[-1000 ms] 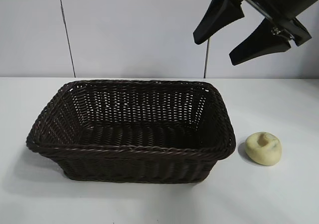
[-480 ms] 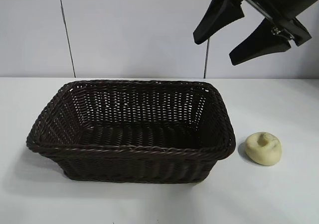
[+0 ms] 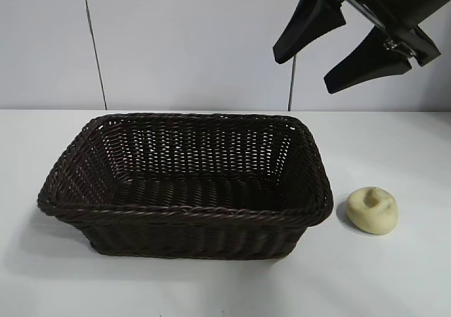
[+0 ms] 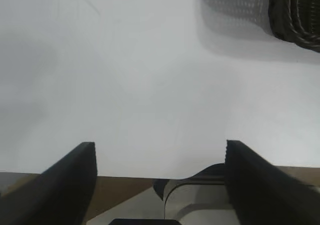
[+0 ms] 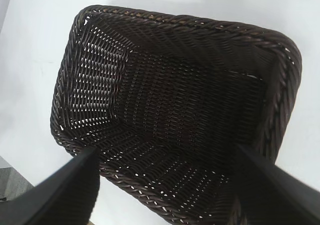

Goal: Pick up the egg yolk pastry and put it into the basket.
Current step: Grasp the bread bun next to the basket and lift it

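Observation:
The egg yolk pastry (image 3: 372, 210), a pale yellow dimpled ball, lies on the white table just right of the basket (image 3: 77, 158). The dark brown wicker basket sits at the table's middle and is empty; it fills the right wrist view (image 5: 95, 25). My right gripper (image 3: 303, 70) hangs open and empty high above the basket's right end and the pastry. My left gripper (image 4: 160, 157) is open and empty over bare table, with a corner of the basket (image 4: 295, 15) far off. The left gripper is out of the exterior view.
The white table (image 3: 394, 282) runs wide around the basket. A grey panelled wall (image 3: 190, 42) stands behind. In the left wrist view the table's edge (image 4: 125, 176) shows between the fingers.

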